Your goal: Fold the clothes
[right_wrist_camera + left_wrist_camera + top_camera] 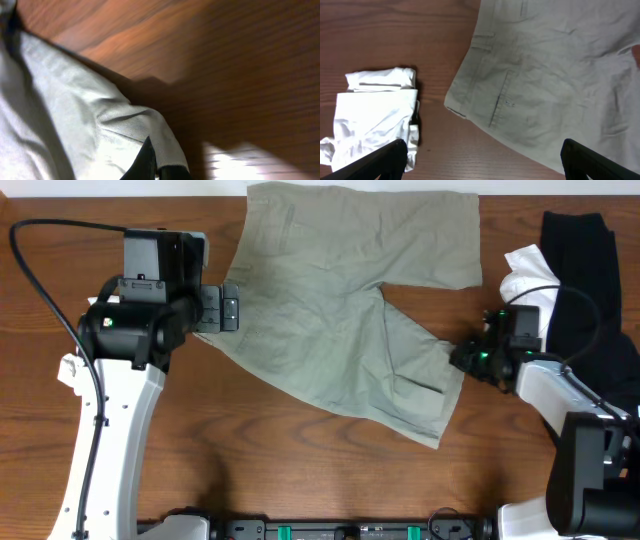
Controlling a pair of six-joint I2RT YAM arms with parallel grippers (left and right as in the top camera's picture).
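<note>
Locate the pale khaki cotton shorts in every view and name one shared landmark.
Overhead: the pale khaki cotton shorts lie spread across the top centre.
Left wrist: the shorts fill the right half, waistband towards the left.
Right wrist: the shorts cover the lower left, hem at bottom centre.
Shared landmark: the brown wooden table around them.

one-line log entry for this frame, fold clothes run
shorts: spread out, unfolded | left gripper: open, by waistband edge | right gripper: at leg hem, grip unclear

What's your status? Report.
Left gripper open at shorts waist edge. Right gripper shut on leg hem. Shorts flat, unfolded. White cloth, black garment lie aside.
</note>
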